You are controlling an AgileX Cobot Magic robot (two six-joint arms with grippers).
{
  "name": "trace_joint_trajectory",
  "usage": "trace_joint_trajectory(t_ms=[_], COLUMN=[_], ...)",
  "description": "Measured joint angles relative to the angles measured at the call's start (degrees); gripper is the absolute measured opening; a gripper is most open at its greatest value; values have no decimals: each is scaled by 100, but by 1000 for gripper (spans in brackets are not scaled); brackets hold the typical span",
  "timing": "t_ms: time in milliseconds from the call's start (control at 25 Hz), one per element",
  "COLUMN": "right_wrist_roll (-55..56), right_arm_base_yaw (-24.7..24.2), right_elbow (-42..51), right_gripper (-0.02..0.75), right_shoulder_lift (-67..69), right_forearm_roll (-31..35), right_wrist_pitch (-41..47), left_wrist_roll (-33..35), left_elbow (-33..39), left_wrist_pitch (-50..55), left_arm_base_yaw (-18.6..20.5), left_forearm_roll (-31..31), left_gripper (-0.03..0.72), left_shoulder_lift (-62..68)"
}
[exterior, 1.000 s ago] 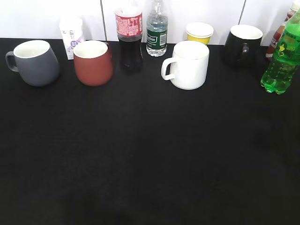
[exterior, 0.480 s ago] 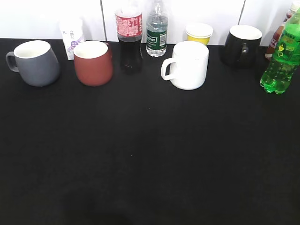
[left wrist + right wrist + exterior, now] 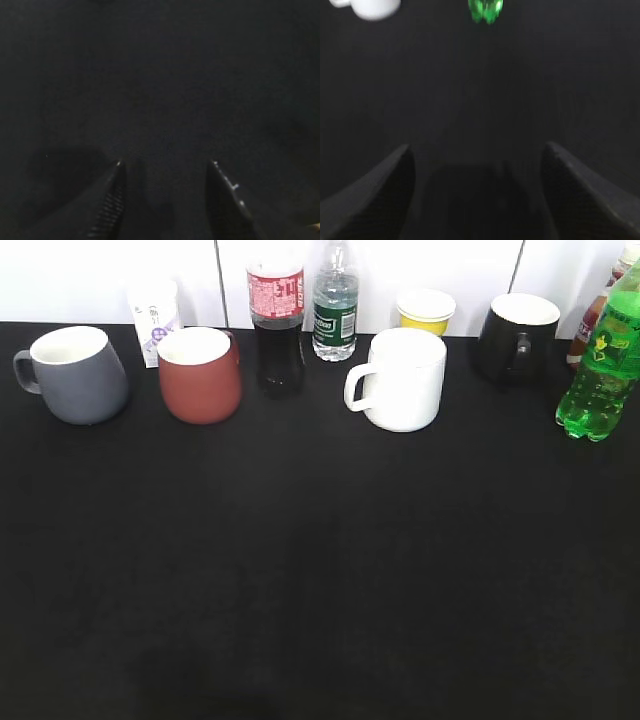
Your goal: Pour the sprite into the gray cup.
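Observation:
The sprite point(image 3: 600, 370), a bright green bottle with a green-yellow label, stands upright at the far right of the black table. Its lobed base also shows at the top of the right wrist view point(image 3: 486, 11). The gray cup point(image 3: 75, 375) stands upright at the far left, handle to the left, white inside. Neither gripper shows in the exterior view. My left gripper point(image 3: 166, 163) is open and empty over bare black cloth. My right gripper point(image 3: 477, 147) is wide open and empty, well short of the sprite.
Along the back stand a brick-red mug point(image 3: 200, 375), a cola bottle point(image 3: 276, 325), a clear water bottle point(image 3: 335, 310), a white mug point(image 3: 403, 380), a yellow cup point(image 3: 425, 310), a black mug point(image 3: 515, 335) and a white carton point(image 3: 154, 315). The white mug's base shows in the right wrist view point(image 3: 370, 7).

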Motion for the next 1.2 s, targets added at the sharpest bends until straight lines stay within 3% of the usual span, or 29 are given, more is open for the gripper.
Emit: trace_joint_trajectory(t_ms=[560, 680, 840, 960, 1200], right_wrist_roll=[5, 12, 8, 13, 13], right_arm_base_yaw=[0, -156, -792, -814, -814], right_elbow=[137, 137, 137, 137, 137], right_gripper=[593, 593, 593, 593, 593], right_shoulder_lift=[0, 0, 0, -18, -18], right_forearm_roll=[6, 6, 11, 11, 11], right_wrist_pitch=[-306, -306, -306, -306, -306], left_wrist_roll=[6, 6, 6, 6, 6], left_elbow=[0, 9, 19, 19, 19], left_wrist_pitch=[-40, -40, -36, -35, -35], left_arm_base_yaw=[27, 554, 1141, 1195, 1199], left_forearm_roll=[-2, -2, -2, -2, -1], left_gripper=[377, 335, 267, 232, 230], left_shoulder_lift=[-57, -504, -1371, -1431, -1431])
